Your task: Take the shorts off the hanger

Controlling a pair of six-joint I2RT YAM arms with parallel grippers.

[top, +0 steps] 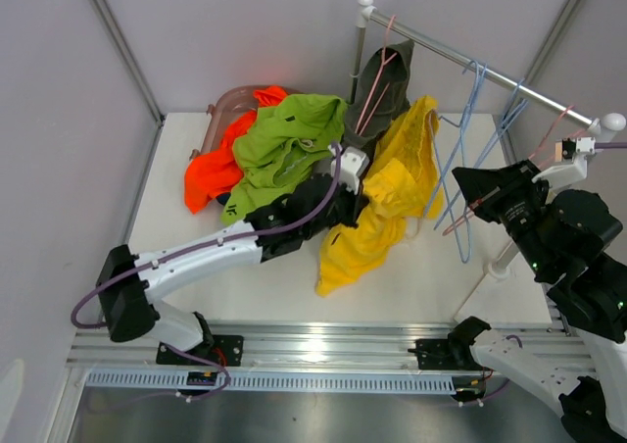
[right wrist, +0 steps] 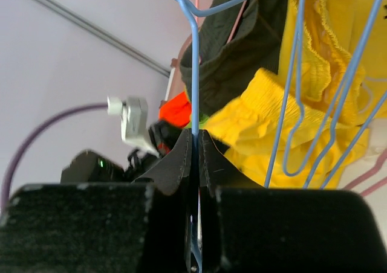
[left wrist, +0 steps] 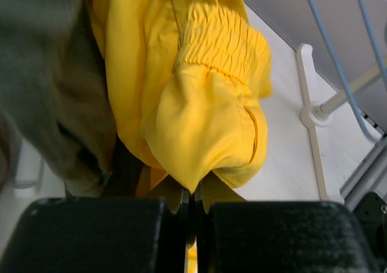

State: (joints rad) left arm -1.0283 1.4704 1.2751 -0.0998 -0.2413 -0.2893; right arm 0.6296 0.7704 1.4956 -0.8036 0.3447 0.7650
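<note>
walls point(top: 245, 31): pale grey, panel seams | table point(top: 441, 276): white | near edge: aluminium rail point(top: 323, 340)

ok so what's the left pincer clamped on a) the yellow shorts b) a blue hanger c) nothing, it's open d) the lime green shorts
a: the left wrist view shows the left pincer shut on a fold of the yellow shorts; the blue hanger is in the right pincer.

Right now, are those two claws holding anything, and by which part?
The left gripper pinches a fold of the yellow shorts; the right gripper clamps the straight wire of a blue hanger.
</note>
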